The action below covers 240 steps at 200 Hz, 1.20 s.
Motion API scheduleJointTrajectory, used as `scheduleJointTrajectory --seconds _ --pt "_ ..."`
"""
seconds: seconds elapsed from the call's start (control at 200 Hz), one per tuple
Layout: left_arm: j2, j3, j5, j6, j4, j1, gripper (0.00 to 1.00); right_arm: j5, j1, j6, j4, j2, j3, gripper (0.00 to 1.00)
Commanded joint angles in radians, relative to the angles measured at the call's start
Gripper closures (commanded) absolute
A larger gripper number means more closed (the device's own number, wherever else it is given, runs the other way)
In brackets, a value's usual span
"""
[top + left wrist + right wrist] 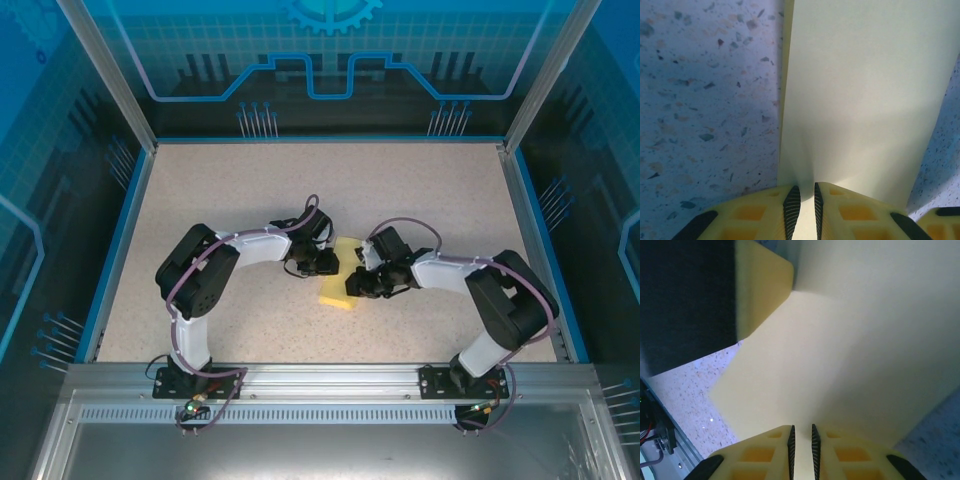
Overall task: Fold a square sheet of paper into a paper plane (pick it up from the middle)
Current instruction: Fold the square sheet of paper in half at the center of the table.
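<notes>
Your left fingers [794, 202] were nearly closed, over an edge of the pale-yellow sheet of paper [860, 100]; your right fingers [791, 440] were over its opposite side the same way. You had the partly folded sheet under them, near the middle of the speckled surface [250, 200].

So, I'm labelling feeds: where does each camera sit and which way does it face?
Top external: above, behind the bases, looking down at the table; both arms, left gripper and right gripper on the yellow paper.
Left wrist: on the left wrist, looking past its fingers, nearly shut over the paper.
Right wrist: same, own fingers over it.
Both wrist views share the paper.
</notes>
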Motion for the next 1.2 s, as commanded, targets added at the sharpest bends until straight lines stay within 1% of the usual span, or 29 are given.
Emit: scheduleJointTrajectory --seconds 0.0,0.19,0.385,0.705,0.88,1.015,1.11,1.195 --pt "0.107 -0.054 -0.113 0.038 -0.121 0.001 0.77 -0.015 0.018 0.001 -0.004 0.031 0.005 0.81" --pt "0.116 -0.051 -0.115 0.036 -0.119 0.002 0.77 -0.022 0.019 -0.025 -0.049 0.024 -0.041 0.81" --pt "0.127 -0.04 -0.118 0.037 -0.123 0.004 0.77 -0.027 0.021 -0.05 -0.112 -0.02 -0.086 0.81" --pt "0.143 -0.032 -0.112 0.043 -0.124 0.005 0.77 -0.029 0.061 -0.083 -0.213 -0.091 -0.115 0.81" --pt "0.143 -0.025 -0.107 0.047 -0.127 0.004 0.77 -0.032 0.075 -0.051 -0.189 -0.117 -0.041 0.82" --pt "0.142 -0.022 -0.106 0.05 -0.128 0.005 0.77 -0.014 0.074 -0.006 -0.118 -0.125 -0.007 0.82" --pt "0.142 -0.023 -0.104 0.05 -0.127 0.006 0.77 0.018 0.073 0.013 -0.076 -0.114 0.0 0.82" --pt "0.145 -0.027 -0.104 0.05 -0.122 0.006 0.78 0.023 0.072 0.016 -0.055 -0.071 0.015 0.82"
